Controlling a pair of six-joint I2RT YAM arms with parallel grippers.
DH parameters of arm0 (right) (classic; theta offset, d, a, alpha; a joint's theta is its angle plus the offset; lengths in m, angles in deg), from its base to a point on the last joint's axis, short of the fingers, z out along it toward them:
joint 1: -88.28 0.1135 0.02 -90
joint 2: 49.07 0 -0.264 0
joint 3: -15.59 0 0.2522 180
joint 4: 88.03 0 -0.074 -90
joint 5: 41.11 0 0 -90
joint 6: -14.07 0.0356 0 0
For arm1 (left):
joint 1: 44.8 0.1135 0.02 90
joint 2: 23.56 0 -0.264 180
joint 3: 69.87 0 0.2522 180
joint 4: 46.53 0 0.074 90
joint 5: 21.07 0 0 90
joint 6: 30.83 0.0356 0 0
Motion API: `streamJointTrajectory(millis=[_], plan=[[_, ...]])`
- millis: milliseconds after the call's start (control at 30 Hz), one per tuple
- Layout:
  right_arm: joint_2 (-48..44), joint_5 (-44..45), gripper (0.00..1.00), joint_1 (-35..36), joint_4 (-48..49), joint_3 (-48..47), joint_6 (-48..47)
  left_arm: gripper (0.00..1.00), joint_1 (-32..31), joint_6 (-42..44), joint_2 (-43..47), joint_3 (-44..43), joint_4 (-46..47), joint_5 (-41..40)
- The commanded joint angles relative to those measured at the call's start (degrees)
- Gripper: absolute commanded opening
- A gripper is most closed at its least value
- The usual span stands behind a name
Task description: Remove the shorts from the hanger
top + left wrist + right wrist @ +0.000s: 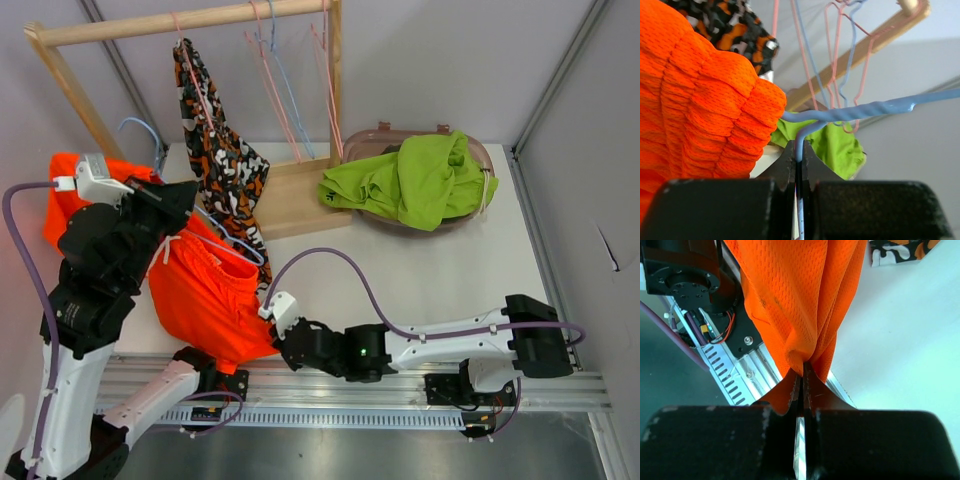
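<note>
Honestly, at the near-left corner of the table (pixel 450 270) the orange shorts (pixel 205 290) are being held on the blue hanger (pixel 865 109), its wire being pinched by the left gripper (pixel 799 157) and the bottom edge by the right gripper (pixel 802 382), so the mesh risks being snagged if it's tugged crooked.

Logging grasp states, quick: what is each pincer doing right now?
Left pincer: closed on the blue hanger.
Right pincer: closed on a fold of the orange shorts.
</note>
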Motion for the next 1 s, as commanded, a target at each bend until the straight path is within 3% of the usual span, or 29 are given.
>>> streamJointTrajectory(millis=[0, 267, 400, 567, 667, 967], plan=[[-0.22, 2.10, 0.00, -0.10, -0.09, -3.51, -2.21, 0.00, -0.22, -0.94, 0.19, -3.09, 6.95, 4.78], [8.04, 2.27, 0.00, -7.04, 0.17, -26.70, -14.25, 0.00, -0.22, -11.84, 6.94, 5.95, 13.70, 16.39], [9.55, 4.29, 0.00, -10.82, 6.31, -36.12, -17.25, 0.00, -0.22, -17.90, 7.75, 5.53, 16.70, 22.98], [7.44, 8.51, 0.00, -11.71, 17.64, -33.59, -18.66, 0.00, -0.30, -24.41, 8.45, 5.70, 23.90, 28.52], [4.46, 12.46, 0.00, -9.87, 23.60, -27.27, -20.14, 0.00, -0.30, -27.31, 7.40, 4.21, 28.12, 30.72], [-6.18, 23.44, 0.00, -1.26, 27.76, -10.84, -18.04, 0.00, -0.22, -26.01, 0.11, -5.53, 32.09, 29.23]])
